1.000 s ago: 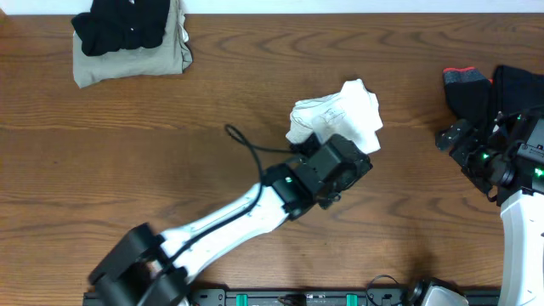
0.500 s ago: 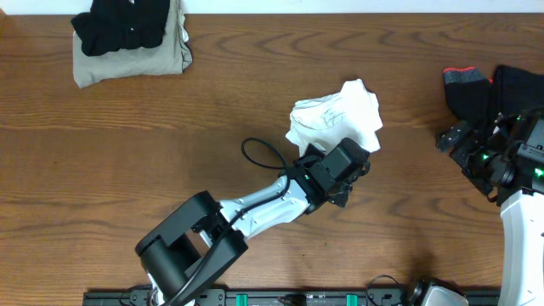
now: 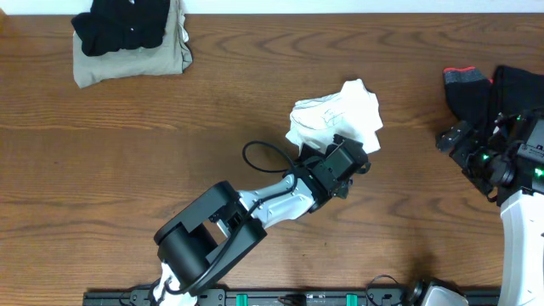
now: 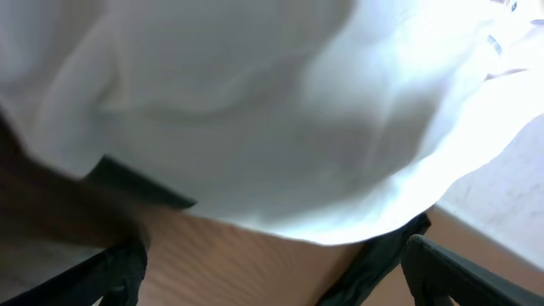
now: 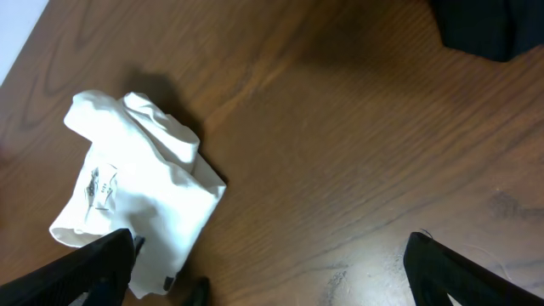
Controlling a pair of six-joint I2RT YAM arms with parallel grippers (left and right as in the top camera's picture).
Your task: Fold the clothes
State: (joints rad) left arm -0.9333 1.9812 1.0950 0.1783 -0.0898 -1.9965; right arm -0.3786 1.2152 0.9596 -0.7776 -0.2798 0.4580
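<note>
Left claw (image 4: 272, 255): fingers spread wide apart, nothing clamped between them.
White shirt (image 3: 336, 117): crumpled in a heap directly ahead of the left claw. Its lower edge hangs across the gap between the two fingers and fills most of the left wrist view. I cannot tell whether the fingers touch the cloth.
Right claw (image 5: 268, 259): fingers wide apart and empty, over bare wood.
Shirt seen from the right claw: ahead and to its left, well apart from it.
Black clothes (image 3: 489, 89): a loose heap, one piece with a red trim, just beside the right claw on its far side.
Folded pile (image 3: 127, 38): a black garment on top of a khaki one, well apart from both claws, far out beyond the left one.
Table (image 3: 127, 170): brown wood beneath both claws and all the clothes.
</note>
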